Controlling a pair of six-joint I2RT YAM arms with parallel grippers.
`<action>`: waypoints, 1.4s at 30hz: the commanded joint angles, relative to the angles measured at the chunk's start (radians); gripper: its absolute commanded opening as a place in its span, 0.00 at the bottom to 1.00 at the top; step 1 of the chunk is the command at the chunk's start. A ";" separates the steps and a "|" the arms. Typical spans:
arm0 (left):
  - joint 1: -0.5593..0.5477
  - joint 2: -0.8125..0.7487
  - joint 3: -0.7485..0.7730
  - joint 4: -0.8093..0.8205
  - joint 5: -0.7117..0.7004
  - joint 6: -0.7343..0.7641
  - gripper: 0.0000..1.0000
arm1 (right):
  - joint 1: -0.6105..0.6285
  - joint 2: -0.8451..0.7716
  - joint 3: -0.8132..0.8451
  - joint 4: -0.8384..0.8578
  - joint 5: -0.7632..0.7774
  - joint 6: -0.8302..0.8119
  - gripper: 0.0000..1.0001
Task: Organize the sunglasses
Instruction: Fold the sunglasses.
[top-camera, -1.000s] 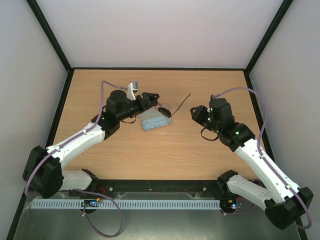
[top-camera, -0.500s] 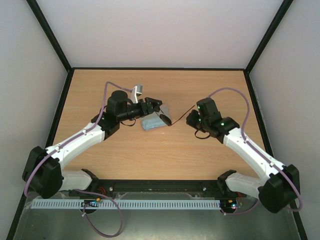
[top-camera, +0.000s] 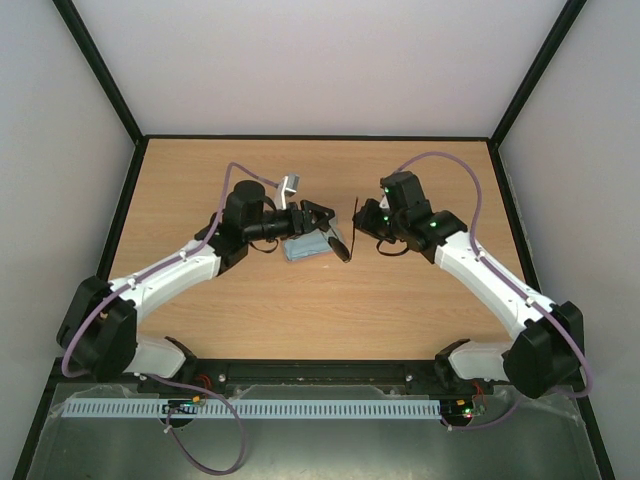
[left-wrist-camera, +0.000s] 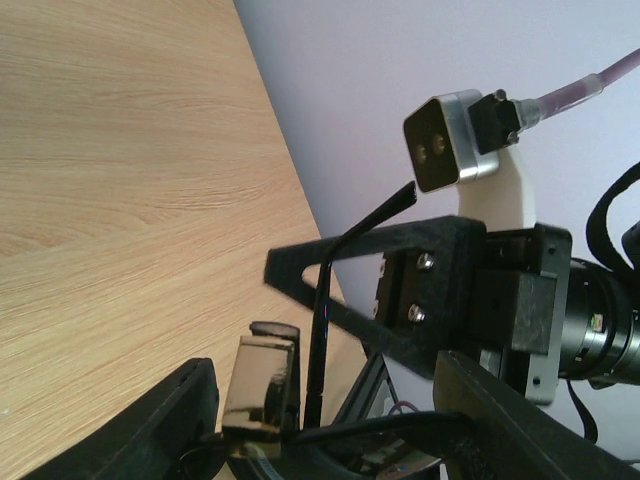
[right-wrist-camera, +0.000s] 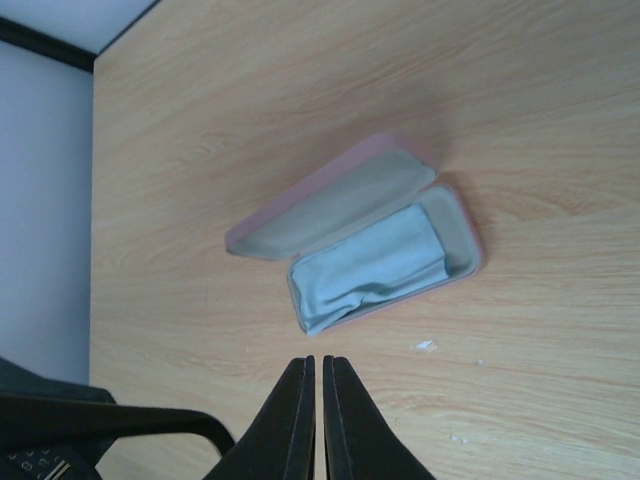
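Note:
My left gripper (top-camera: 320, 216) is shut on the sunglasses (top-camera: 341, 246) and holds them well above the table, right of the open pink case (top-camera: 296, 254). One dark lens hangs low and a thin temple arm (top-camera: 355, 214) stands up. In the left wrist view the temple arm (left-wrist-camera: 320, 330) rises between my fingers, in front of the right gripper's finger (left-wrist-camera: 380, 268). My right gripper (top-camera: 368, 222) is shut, its tips right beside the temple arm. The right wrist view shows its closed tips (right-wrist-camera: 321, 365) with nothing between them, above the case (right-wrist-camera: 330, 185) that holds the light blue cloth (right-wrist-camera: 370, 265).
The wooden table (top-camera: 250, 300) has a black rim and white walls on three sides. The case lies at mid-table under the left gripper. A few small white crumbs (right-wrist-camera: 426, 345) lie near the case.
My right gripper has moved left, up to the sunglasses. My left gripper has shifted right with the sunglasses. The temple arm has swung from slanting right to nearly upright.

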 joint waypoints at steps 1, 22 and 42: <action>-0.017 0.032 0.056 0.084 0.034 -0.025 0.50 | 0.027 0.021 0.028 0.021 -0.095 -0.019 0.05; -0.040 0.071 0.100 0.097 0.196 0.037 0.49 | 0.004 -0.098 0.020 -0.181 -0.031 -0.148 0.05; -0.041 -0.005 -0.007 0.449 0.538 -0.093 0.51 | -0.069 -0.403 -0.210 0.143 -0.719 -0.097 0.23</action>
